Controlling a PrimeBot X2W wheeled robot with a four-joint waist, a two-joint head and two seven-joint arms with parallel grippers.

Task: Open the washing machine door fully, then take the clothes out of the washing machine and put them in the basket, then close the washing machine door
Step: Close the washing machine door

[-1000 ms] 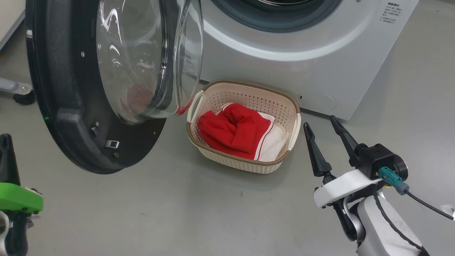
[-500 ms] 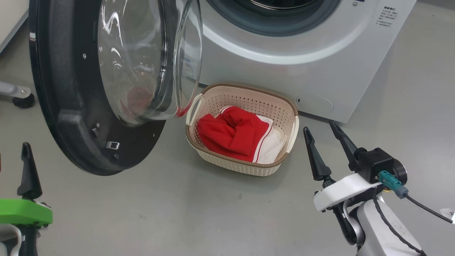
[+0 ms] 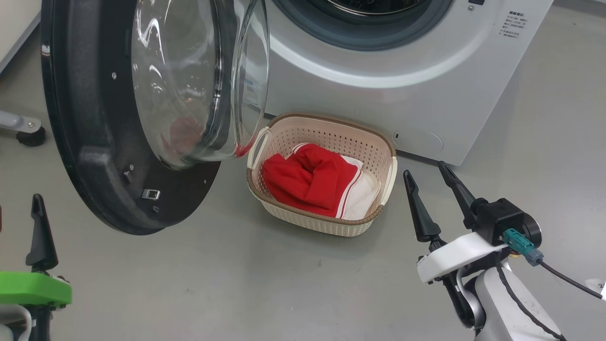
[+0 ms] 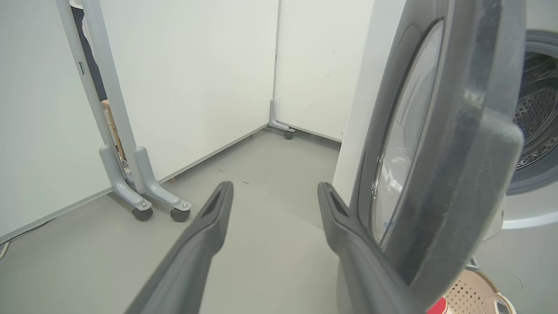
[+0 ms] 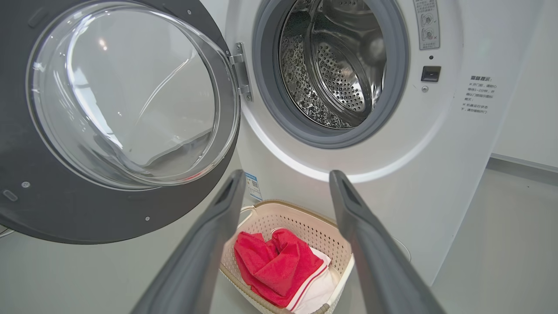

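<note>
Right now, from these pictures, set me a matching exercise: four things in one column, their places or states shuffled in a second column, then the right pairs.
1. washing machine door
2. clothes
3. basket
4. right tool

A. spread wide, gripping nothing
B. standing in front of the washing machine
C. swung open
D. lying in the basket

Pairs: 1-C, 2-D, 3-B, 4-A

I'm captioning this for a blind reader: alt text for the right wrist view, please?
An open white washing machine shows its steel drum, door open at left; below, red clothes lie in a cream basket, between the open fingers of the right hand.
</note>
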